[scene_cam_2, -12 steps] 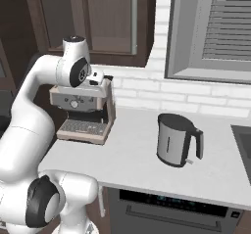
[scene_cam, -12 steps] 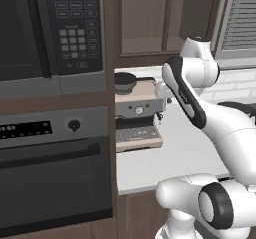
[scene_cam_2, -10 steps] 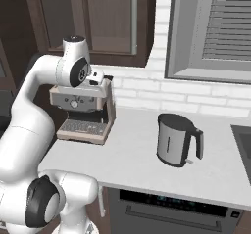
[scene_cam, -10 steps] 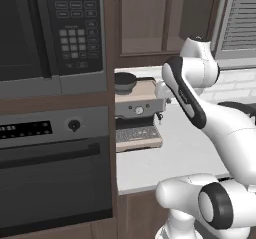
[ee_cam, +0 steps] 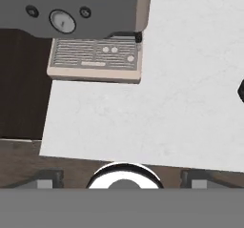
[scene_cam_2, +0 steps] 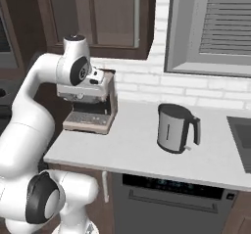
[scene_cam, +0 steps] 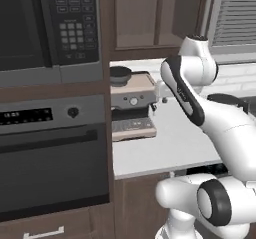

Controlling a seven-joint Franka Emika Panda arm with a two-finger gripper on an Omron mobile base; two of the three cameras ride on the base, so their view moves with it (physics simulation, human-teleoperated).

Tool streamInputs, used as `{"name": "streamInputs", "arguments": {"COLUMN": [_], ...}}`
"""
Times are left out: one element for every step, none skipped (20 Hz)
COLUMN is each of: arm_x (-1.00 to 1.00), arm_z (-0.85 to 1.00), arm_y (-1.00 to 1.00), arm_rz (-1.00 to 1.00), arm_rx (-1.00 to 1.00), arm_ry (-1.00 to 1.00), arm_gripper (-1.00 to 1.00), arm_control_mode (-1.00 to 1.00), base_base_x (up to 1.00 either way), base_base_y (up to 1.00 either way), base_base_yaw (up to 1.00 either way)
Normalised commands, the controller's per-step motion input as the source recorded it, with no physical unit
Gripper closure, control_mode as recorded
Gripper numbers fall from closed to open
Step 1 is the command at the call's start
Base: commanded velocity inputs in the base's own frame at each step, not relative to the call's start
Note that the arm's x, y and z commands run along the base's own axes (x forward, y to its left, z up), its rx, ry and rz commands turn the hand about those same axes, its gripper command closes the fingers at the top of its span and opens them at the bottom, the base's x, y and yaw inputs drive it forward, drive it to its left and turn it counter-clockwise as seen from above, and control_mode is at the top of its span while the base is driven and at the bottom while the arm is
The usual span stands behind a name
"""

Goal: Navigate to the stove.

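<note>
A counter [scene_cam_2: 132,150] with an espresso machine [scene_cam_2: 90,105] and kettle [scene_cam_2: 175,128] is faced, wall oven [scene_cam: 50,158] at left. No stove is sighted, so driving remains. The gripper is open and empty.

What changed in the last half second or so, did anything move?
The whole scene slid slightly up in both base views, so the base drove a little, seemingly backward. Nothing on the counter moved on its own: the coffee machine and kettle stand as before, and the arm keeps its pose.
</note>
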Motion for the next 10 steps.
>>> {"name": "streamInputs", "arguments": {"arm_x": [0.00,0.00,0.00,0.00,0.00,0.00,0.00,0.00,0.00,0.00], "arm_z": [0.00,0.00,0.00,0.00,0.00,0.00,0.00,0.00,0.00,0.00], "arm_y": [0.00,0.00,0.00,0.00,0.00,0.00,0.00,0.00,0.00,0.00], "arm_rz": [0.00,0.00,0.00,0.00,0.00,0.00,0.00,0.00,0.00,0.00], "arm_rx": [0.00,0.00,0.00,0.00,0.00,0.00,0.00,0.00,0.00,0.00], "arm_ry": [0.00,0.00,0.00,0.00,0.00,0.00,0.00,0.00,0.00,0.00], "arm_gripper": [-1.00,-1.00,-1.00,-1.00,-1.00,-1.00,-1.00,-1.00,-1.00,-1.00], "arm_control_mode": [1.00,1.00,1.00,1.00,1.00,1.00,1.00,1.00,1.00,1.00], "base_base_x": [-0.86,-0.76,-0.94,-1.00,-1.00,-0.74,-0.55,-0.39,-0.40,-0.61], "base_base_y": [0.01,0.13,0.00,0.00,0.00,0.02,0.13,0.32,0.36,0.00], "base_base_yaw": [-0.19,-0.32,-0.44,-0.51,-0.57,-0.64,-0.58,-0.57,-0.65,-0.72]}}
